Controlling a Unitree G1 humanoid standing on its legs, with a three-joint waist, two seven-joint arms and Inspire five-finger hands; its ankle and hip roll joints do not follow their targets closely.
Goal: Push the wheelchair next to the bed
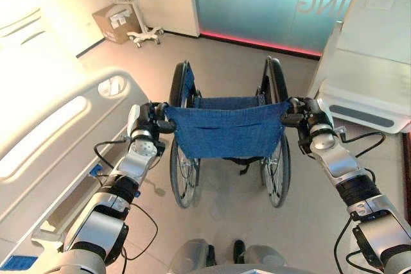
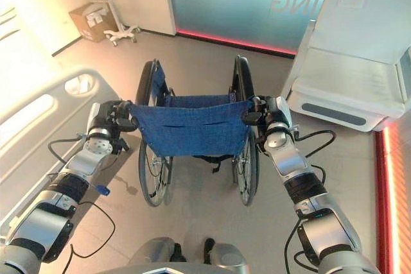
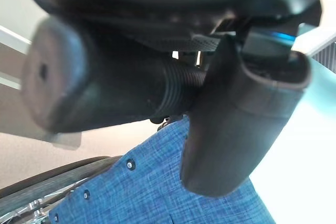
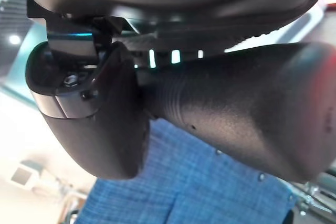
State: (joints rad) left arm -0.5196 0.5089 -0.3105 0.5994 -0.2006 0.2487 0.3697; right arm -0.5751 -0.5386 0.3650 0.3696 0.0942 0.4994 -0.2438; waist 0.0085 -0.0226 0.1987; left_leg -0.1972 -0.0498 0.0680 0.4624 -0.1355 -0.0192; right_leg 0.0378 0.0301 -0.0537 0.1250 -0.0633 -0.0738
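A wheelchair (image 1: 225, 129) with a blue cloth backrest and black wheels stands in front of me, facing away. My left hand (image 1: 149, 121) is shut on its left push handle (image 3: 105, 93). My right hand (image 1: 306, 115) is shut on the right push handle (image 4: 241, 124). In both wrist views the thumb (image 3: 236, 124) curls round the black ribbed grip, with the blue cloth just past it. The white bed (image 1: 45, 133) with its side rail (image 1: 96, 104) lies along my left, close to the left wheel (image 1: 182, 171).
A second white bed or stretcher (image 1: 369, 62) stands at the right, near the right handle. A cardboard box (image 1: 115, 22) and a wheeled stand (image 1: 144, 33) sit at the far left by the wall. A glass partition (image 1: 270, 4) closes the far side. Open floor lies ahead of the wheelchair.
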